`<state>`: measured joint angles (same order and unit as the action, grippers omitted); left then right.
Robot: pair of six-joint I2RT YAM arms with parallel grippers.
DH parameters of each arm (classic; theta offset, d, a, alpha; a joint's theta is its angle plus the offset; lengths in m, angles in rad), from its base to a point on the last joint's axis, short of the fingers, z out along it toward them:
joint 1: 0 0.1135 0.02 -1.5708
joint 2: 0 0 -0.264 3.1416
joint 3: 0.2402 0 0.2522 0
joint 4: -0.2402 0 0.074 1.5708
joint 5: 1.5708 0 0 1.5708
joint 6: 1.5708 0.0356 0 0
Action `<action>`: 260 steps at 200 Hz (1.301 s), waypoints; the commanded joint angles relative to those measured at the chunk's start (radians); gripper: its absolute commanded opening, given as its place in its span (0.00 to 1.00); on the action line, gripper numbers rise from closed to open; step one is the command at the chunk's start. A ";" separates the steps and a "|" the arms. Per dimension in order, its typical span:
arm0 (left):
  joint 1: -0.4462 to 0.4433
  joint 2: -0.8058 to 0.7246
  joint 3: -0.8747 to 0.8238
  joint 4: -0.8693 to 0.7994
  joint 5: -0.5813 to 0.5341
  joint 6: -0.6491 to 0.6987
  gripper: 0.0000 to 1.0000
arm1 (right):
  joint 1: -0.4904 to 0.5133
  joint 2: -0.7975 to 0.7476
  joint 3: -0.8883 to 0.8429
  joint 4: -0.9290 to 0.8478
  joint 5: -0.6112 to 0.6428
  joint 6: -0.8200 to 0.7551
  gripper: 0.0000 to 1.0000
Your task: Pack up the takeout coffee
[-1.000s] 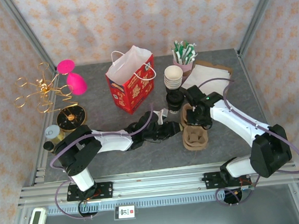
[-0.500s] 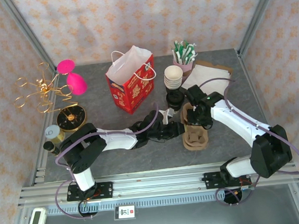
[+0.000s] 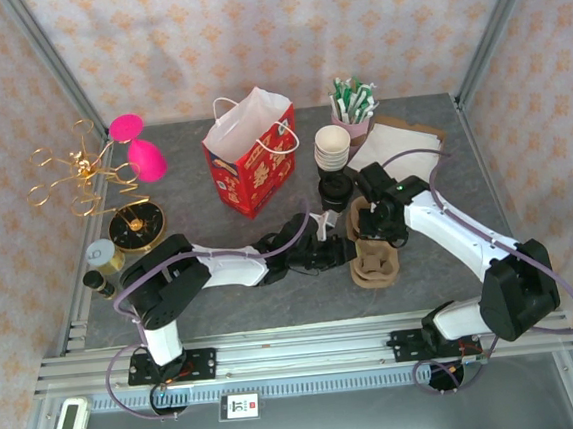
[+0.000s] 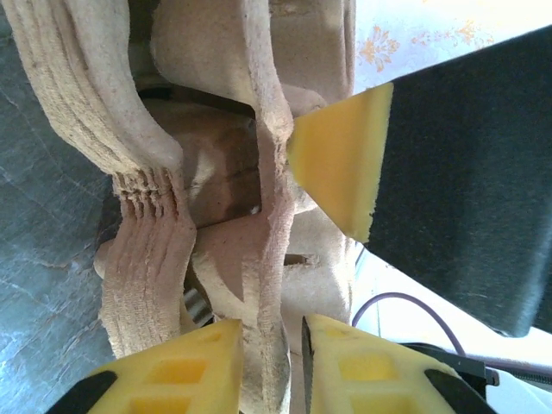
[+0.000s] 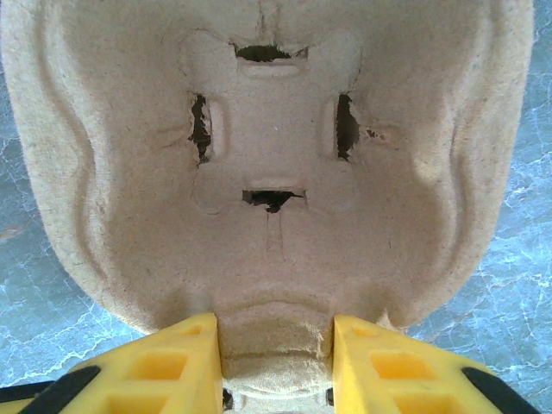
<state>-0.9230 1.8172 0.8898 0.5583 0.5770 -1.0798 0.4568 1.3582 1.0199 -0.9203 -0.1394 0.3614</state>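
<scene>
A stack of brown pulp cup carriers (image 3: 376,267) lies right of the table's centre. My right gripper (image 3: 367,231) comes in from the right and is shut on the top carrier's (image 5: 276,129) narrow middle bridge, which fills the gap between its yellow fingers (image 5: 274,362). My left gripper (image 3: 348,252) reaches in from the left. Its jaws (image 4: 272,371) are still closing around a thin upright wall of the carrier (image 4: 147,250). The right gripper's yellow pad (image 4: 336,159) sits just beyond that wall. White paper cups (image 3: 332,147) and a black stack (image 3: 333,192) stand behind, beside the open red paper bag (image 3: 252,162).
A pink cup of sachets (image 3: 353,103) and napkins on brown paper (image 3: 396,148) sit at the back right. A gold wire stand (image 3: 78,178), pink shapes (image 3: 139,152), a black-and-gold disc (image 3: 135,226) and a can (image 3: 101,256) line the left side.
My left arm has stretched right to the carrier stack and its jaws have narrowed onto the carrier wall. The right gripper has kept its grip and place.
</scene>
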 commanded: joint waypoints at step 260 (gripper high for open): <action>0.010 0.002 -0.047 0.272 0.069 -0.094 0.00 | -0.037 -0.060 -0.087 0.060 -0.113 -0.006 0.37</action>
<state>-0.9203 1.8225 0.8402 0.7288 0.6243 -1.1809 0.4217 1.3048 0.9577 -0.8566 -0.2253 0.3618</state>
